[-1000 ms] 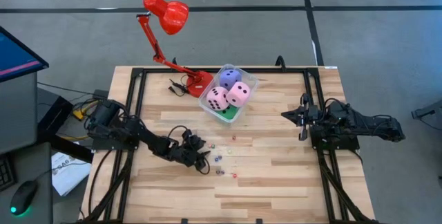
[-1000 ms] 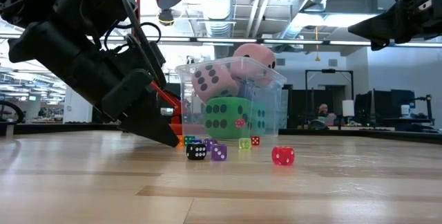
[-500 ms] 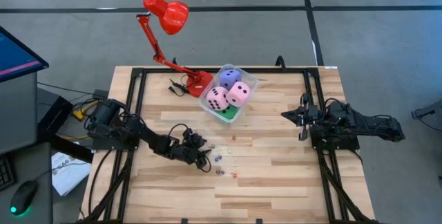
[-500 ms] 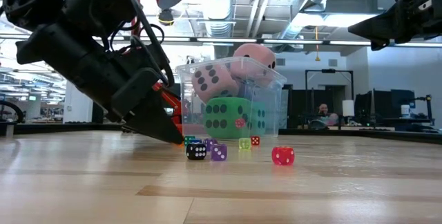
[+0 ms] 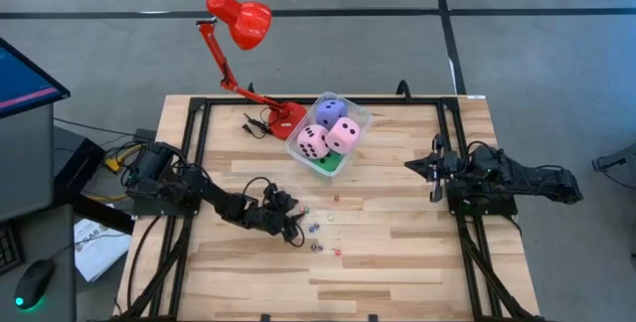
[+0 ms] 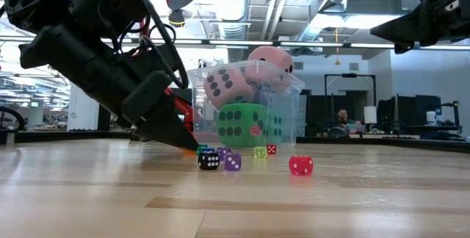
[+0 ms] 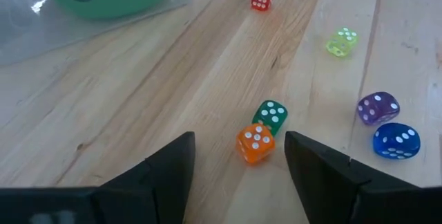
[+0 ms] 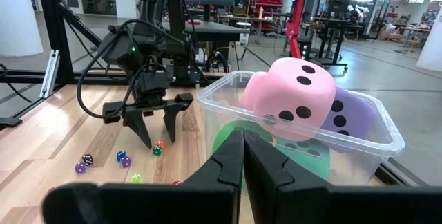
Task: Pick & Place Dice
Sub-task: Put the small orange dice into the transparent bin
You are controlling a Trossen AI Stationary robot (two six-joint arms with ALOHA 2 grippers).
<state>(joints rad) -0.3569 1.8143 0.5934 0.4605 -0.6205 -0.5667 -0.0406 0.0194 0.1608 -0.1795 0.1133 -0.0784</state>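
A clear tub [image 5: 328, 133] at the table's far middle holds big soft dice: two pink [image 5: 343, 134], one purple [image 5: 331, 113] and one green [image 6: 241, 124]. Tiny dice lie on the wood in front of it, among them an orange one [image 7: 255, 143], a green one [image 7: 270, 114], a purple one [image 7: 377, 107] and a blue one [image 7: 396, 141]. My left gripper [image 7: 240, 141] is open and low over the table, slanting down, its fingers either side of the orange die without touching it. My right gripper [image 5: 409, 166] waits shut, raised at the right.
A red desk lamp [image 5: 241, 22] stands on its base [image 5: 288, 115] at the far edge, left of the tub, with a black cable beside it. A red tiny die [image 6: 300, 165] and a yellow-green one [image 6: 259, 152] lie further right. Bare wood lies toward the near edge.
My left gripper has slid a little toward the table's right edge, low over the wood, closing in on the cluster of tiny dice. The dice and the tub have stayed where they were.
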